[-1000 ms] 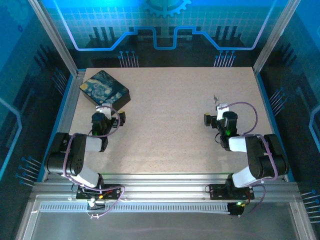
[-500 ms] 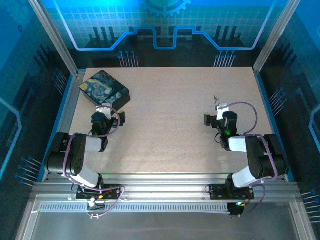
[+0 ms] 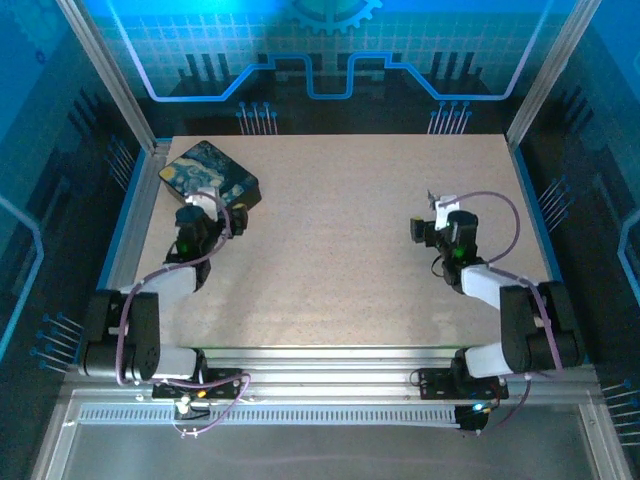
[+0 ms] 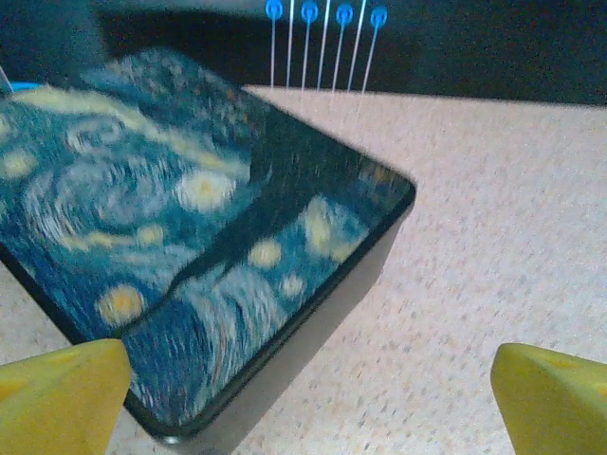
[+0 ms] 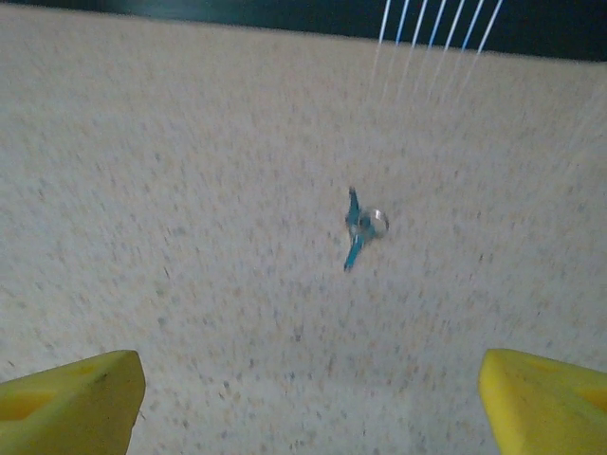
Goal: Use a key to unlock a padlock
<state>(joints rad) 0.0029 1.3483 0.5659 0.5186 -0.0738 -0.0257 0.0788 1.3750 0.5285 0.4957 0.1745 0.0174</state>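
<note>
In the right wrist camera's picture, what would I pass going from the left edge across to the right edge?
A yellow fingertip → small teal thing with a silvery ring, lying on the speckled table and too blurred to name → the other yellow fingertip.

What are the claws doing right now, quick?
Left claw: open, holding nothing, right by the starry box.
Right claw: open, holding nothing.
</note>
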